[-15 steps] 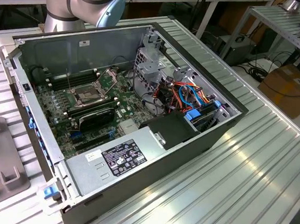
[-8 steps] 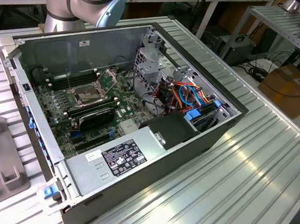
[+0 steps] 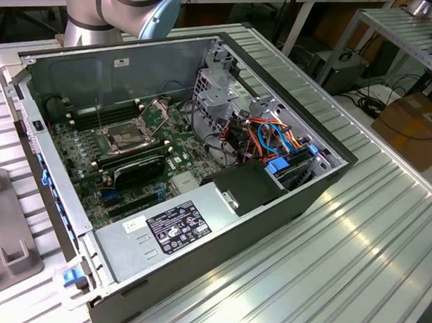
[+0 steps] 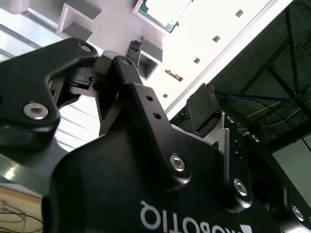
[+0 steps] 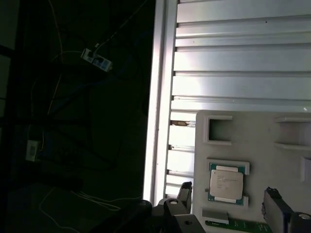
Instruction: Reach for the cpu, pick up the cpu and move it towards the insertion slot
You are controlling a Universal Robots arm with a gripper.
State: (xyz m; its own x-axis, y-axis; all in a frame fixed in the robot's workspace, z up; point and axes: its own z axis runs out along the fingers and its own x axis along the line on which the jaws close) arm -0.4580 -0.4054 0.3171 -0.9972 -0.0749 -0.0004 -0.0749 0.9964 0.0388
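Gripper hangs wide open and empty over the cpu, which sits in its grey holder. Reach looks almost done; grabbing and carrying to the insertion slot remain.

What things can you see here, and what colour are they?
cpu: one, silvery-beige, in a pale holder tray.
insertion slot: one, shiny metal, inside the computer case.
power-supply box: one, grey, at the case's near edge.
cables: several, blue and orange, inside the case.
cardboard box: one, brown, at the exterior view's right.
table: one, silver, under the case.
robot arm: one, grey and blue, beyond the case.
claw: one, black, open, near the cpu, not gripping it.
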